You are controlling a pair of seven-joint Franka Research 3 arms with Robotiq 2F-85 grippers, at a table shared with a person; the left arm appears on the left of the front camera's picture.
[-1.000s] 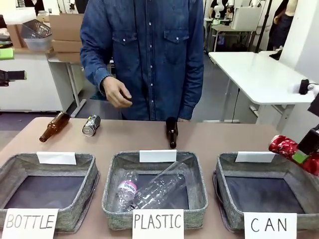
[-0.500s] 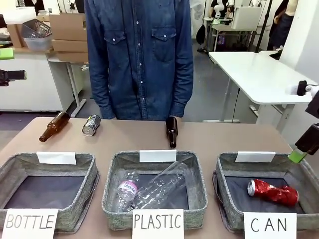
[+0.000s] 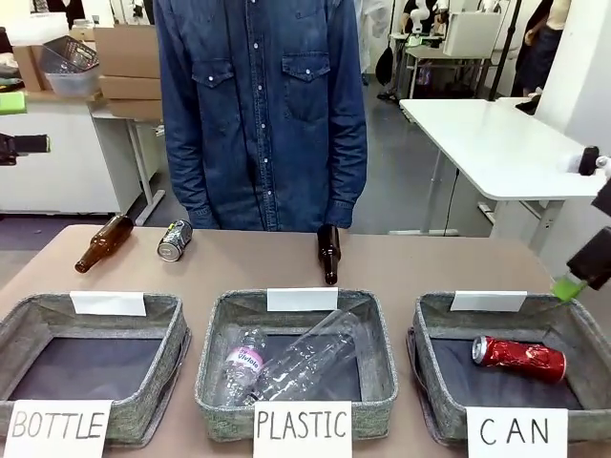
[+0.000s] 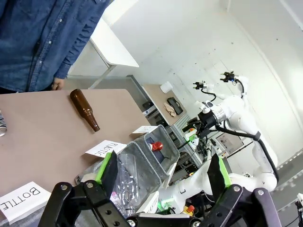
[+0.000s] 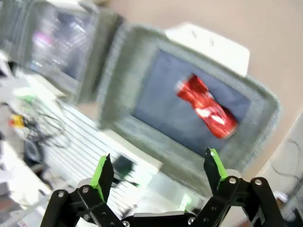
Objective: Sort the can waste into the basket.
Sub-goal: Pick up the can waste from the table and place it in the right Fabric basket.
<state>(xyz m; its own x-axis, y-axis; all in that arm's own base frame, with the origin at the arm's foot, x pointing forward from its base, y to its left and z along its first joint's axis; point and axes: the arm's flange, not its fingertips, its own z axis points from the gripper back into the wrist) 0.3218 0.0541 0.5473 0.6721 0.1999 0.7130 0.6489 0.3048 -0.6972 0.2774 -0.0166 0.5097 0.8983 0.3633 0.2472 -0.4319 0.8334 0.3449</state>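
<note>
Since a moment ago our right claw (image 5: 157, 169) has let go of the red can (image 3: 518, 358) and gone up a little. Its fingers are spread wide with nothing between them. Now the can lies on its side on the dark floor of the CAN basket (image 3: 421, 329), closer to the right wall, with bare floor on its left. Our claw hangs over the basket's far right corner, clear of the rim. The dark can (image 3: 175, 239) lies on the table's far left, near a brown bottle (image 3: 105, 242), with open table in front. Our left claw (image 4: 163, 171) is up high, spread wide, holding nothing.
</note>
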